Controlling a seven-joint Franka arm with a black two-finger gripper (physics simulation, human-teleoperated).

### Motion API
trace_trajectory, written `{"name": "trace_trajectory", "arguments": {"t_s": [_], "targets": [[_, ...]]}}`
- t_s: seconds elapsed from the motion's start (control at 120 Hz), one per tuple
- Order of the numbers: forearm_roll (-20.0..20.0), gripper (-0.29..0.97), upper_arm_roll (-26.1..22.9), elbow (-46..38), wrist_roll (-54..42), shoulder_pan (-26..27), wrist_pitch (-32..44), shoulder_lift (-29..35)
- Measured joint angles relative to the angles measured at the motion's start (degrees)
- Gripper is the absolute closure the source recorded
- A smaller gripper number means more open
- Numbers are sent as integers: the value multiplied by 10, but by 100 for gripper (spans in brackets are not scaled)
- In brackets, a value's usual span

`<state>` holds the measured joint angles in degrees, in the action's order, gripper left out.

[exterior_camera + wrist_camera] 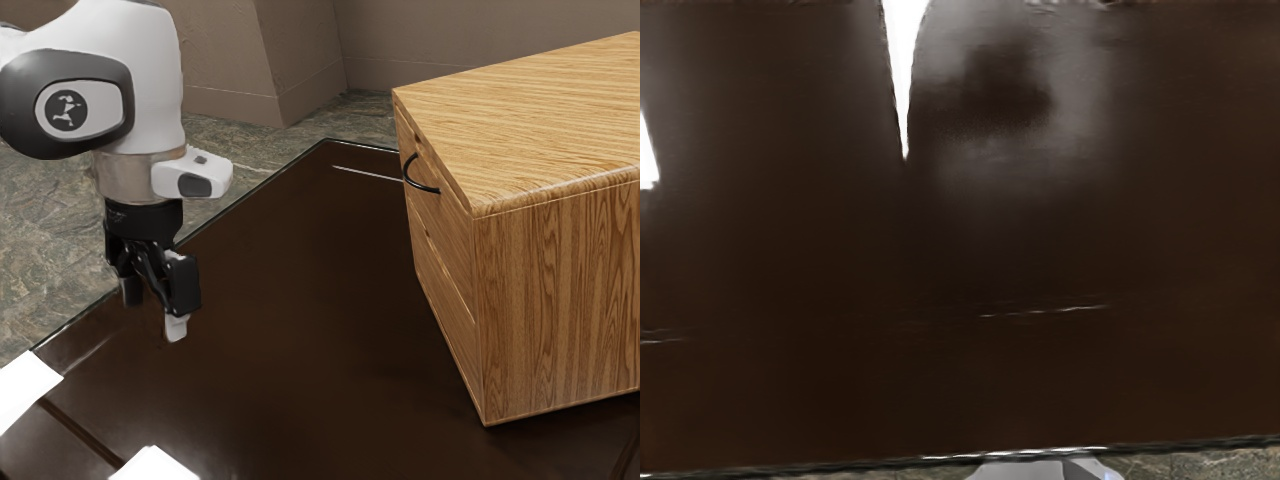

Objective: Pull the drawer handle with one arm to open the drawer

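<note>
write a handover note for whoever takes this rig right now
Fingers: open, holding nothing, pointing down over the dark table at the exterior view's left, well apart from the cabinet.
Things: the cabinet stands at the exterior view's right. The black handle is on its top drawer, on the side facing the arm.
Done: nothing yet. The drawer looks shut and the handle is untouched.
Left: bring the fingers to the handle, close on it, and pull back toward the arm.
</note>
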<state>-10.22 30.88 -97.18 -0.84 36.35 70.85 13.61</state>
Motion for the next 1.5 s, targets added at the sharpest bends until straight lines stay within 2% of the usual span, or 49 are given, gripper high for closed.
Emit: {"name": "trace_trajectory", "arguments": {"t_s": [0.092, 0.158, 0.208, 0.3, 0.4, 0.475, 0.567, 0.675, 0.833, 0.925, 1.242, 1.5], "targets": [[-4, 0, 0, -1, 3, 1, 63, -5], [2, 0, 1, 32, 15, -3, 91, -41], [28, 0, 1, 82, 51, -5, 107, -78], [104, 0, 6, 173, 137, -6, 136, -162], [165, 0, 7, 223, 222, -11, 194, -220], [204, 0, 8, 236, 276, -35, 245, -240], [231, 0, 8, 241, 334, -46, 291, -245], [250, 0, 7, 233, 392, -41, 340, -242], [268, 0, 8, 150, 458, -31, 399, -197], [273, 0, 9, 129, 489, -34, 425, -188], [304, 0, 3, 120, 567, -36, 499, -218], [312, 0, 2, 108, 606, -40, 524, -225]]}}
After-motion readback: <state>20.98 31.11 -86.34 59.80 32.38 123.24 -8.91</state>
